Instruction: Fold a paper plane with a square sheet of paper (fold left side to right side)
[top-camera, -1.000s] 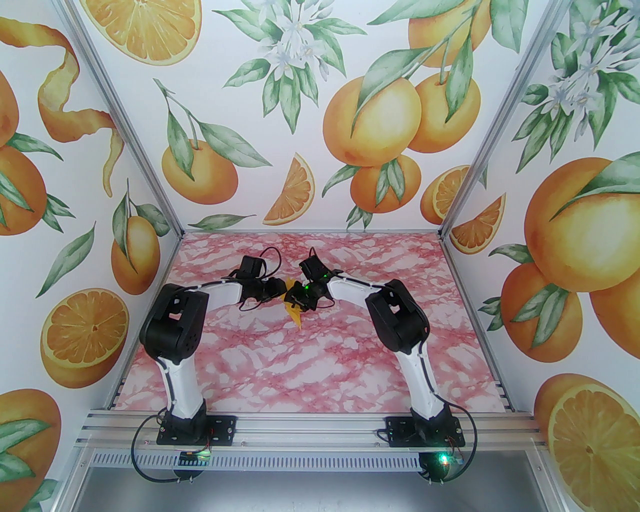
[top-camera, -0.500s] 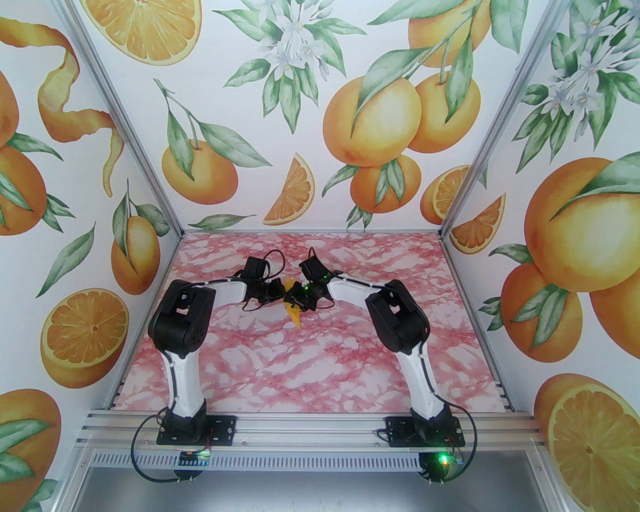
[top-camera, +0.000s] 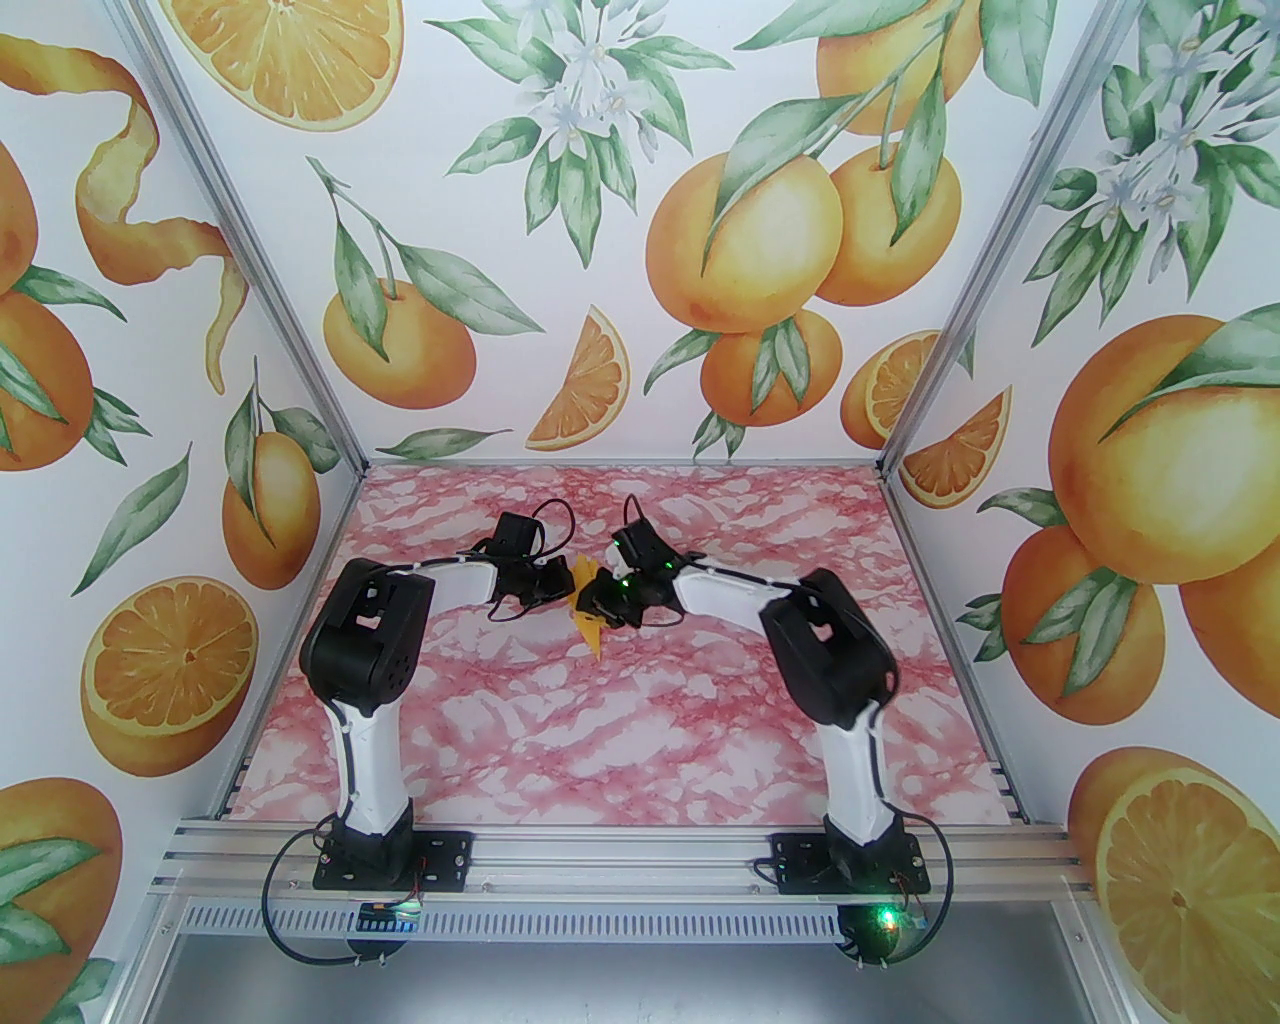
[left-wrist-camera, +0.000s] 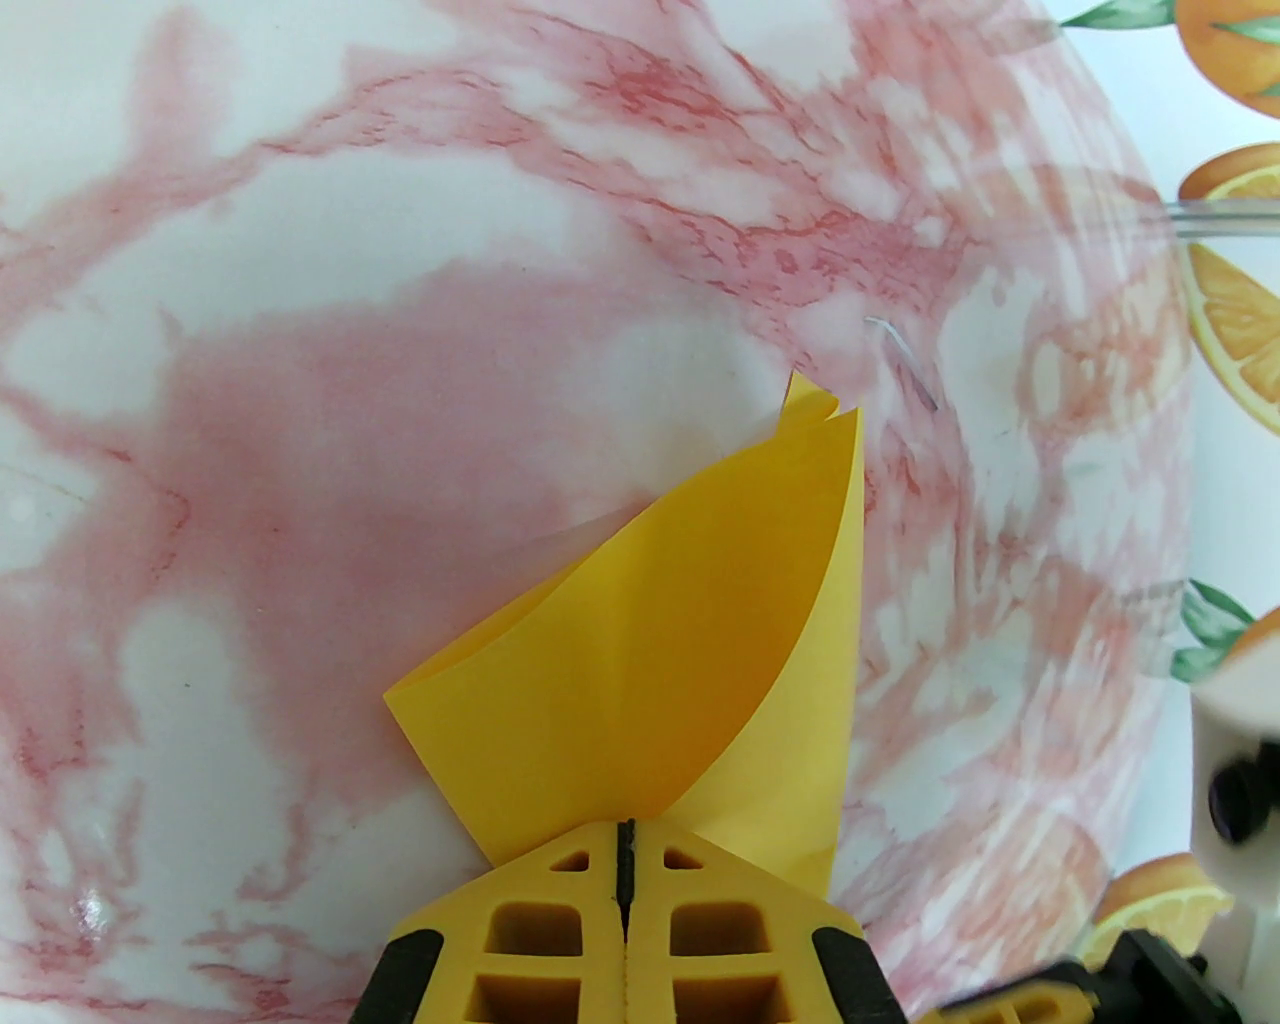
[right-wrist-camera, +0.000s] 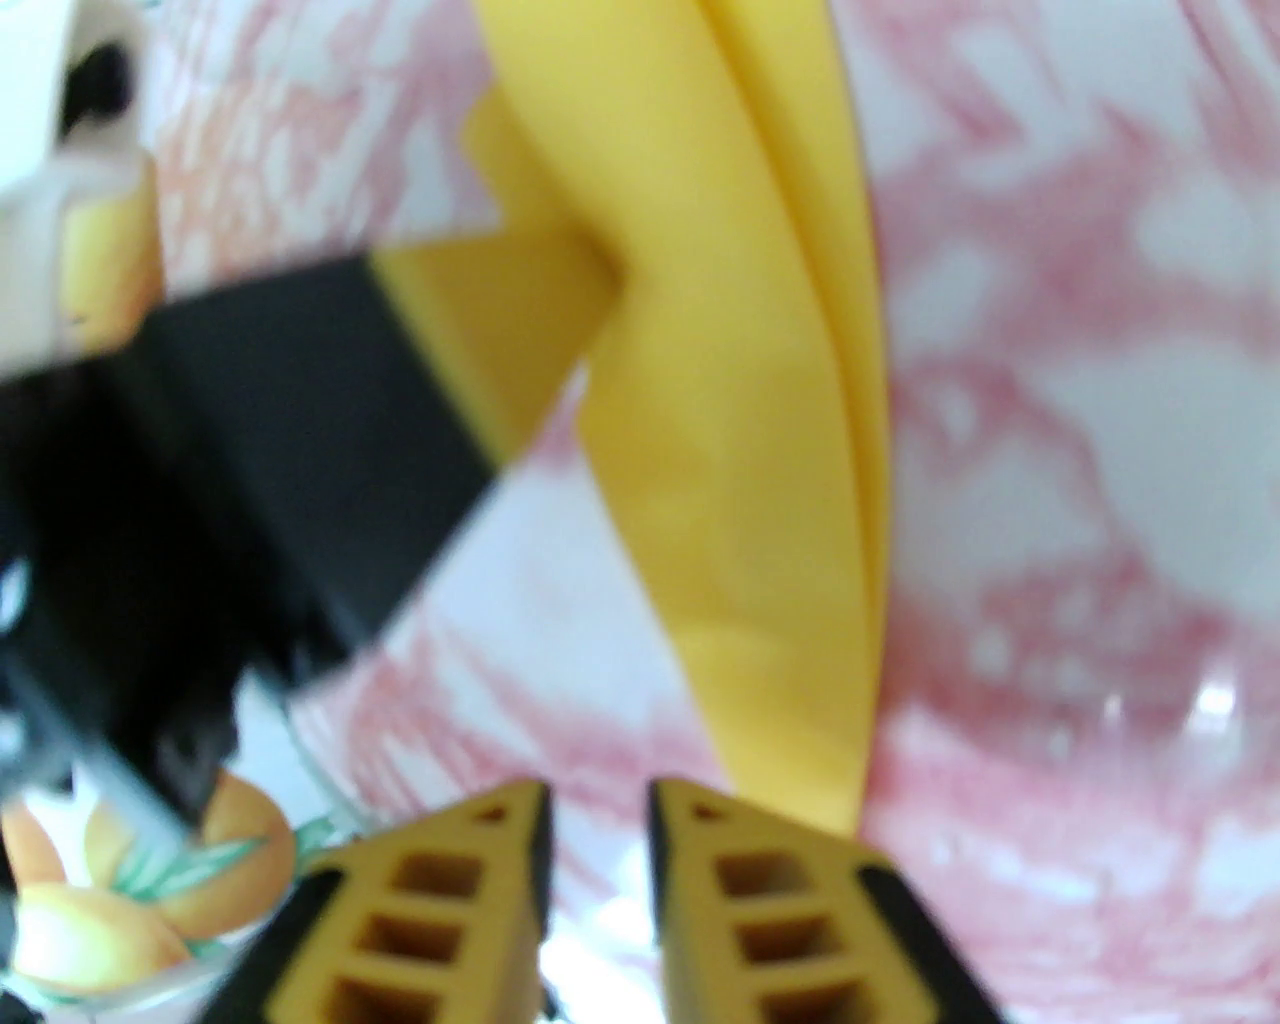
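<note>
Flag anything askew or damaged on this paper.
The folded yellow-orange paper sheet, pinched in the shut left fingers, is not lying flat. Its layers bow apart into a curved pocket, and at the far tip the edges splay instead of lining up. No tear is visible.

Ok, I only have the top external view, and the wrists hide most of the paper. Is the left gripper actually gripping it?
Observer: Yes. The left wrist view shows the left gripper shut on the near edge of the paper.
Operator: And the other one?
Observer: The right gripper has a narrow gap between its jaws, with only the table showing through it. The paper passes beside them, ungripped.
Operator: How is the paper folded?
Observer: In layers that bow apart and taper to a point away from the left gripper.
</note>
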